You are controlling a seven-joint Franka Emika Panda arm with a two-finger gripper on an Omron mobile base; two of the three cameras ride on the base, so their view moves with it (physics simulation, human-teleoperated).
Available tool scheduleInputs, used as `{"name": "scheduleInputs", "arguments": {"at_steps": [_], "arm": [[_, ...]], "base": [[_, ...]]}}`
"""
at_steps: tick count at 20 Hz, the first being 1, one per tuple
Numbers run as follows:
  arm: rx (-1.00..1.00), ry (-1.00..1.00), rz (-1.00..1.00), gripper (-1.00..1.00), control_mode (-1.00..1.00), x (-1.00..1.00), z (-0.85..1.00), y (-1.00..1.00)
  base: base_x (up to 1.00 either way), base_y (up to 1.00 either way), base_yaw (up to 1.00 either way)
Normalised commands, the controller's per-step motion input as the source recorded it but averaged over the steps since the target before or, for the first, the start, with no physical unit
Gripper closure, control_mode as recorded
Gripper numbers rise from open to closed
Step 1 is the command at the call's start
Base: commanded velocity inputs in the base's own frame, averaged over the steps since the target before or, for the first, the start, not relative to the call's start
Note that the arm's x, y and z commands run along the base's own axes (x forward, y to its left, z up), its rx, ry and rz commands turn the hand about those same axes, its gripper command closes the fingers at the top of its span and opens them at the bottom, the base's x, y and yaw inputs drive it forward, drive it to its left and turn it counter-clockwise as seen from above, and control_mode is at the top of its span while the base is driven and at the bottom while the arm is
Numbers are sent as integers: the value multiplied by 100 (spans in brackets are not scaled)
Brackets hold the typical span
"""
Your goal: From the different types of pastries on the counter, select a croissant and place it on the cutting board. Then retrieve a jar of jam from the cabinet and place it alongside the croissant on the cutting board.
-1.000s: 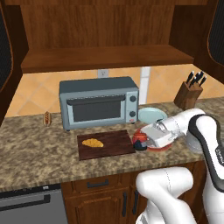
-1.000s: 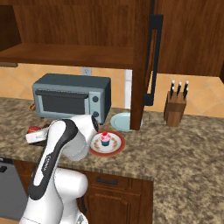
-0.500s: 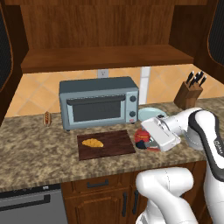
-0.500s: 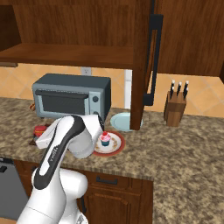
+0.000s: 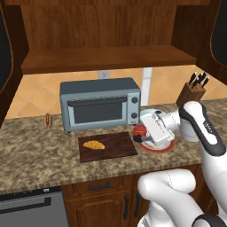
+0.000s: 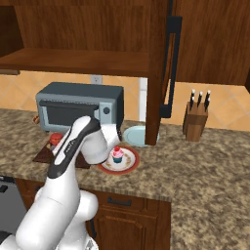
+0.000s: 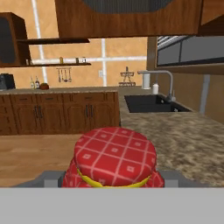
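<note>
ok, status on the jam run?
Gripper shut on jam jar, by cutting board's right edge. Croissant on board. Red-rimmed plate below the hand.

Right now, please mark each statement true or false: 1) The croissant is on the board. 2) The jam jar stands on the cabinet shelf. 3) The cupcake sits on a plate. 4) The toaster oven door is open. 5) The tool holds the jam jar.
1) True: the croissant lies on the board.
2) False: the jam jar is at the board's right edge, in the tool.
3) True: the cupcake sits on a red-rimmed plate.
4) False: the toaster oven door is closed.
5) True: the tool is shut on the jar; the hand view shows its red checked lid close between the fingers.
</note>
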Motion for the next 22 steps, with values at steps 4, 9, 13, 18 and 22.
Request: {"name": "scheduleInputs", "arguments": {"at_steps": [4, 9, 13, 18, 22], "arm": [[1, -2, 0, 100, -100, 44, -54, 0], [2, -7, 0, 100, -100, 40, -40, 4], [0, -11, 0, 100, -100, 9, 0, 18], [1, -1, 0, 100, -100, 0, -4, 9], [0, 0, 0, 100, -100, 17, -36, 0]], "base": [[0, 0, 0], [0, 0, 0], [0, 0, 0], [0, 0, 0], [0, 0, 0]]}}
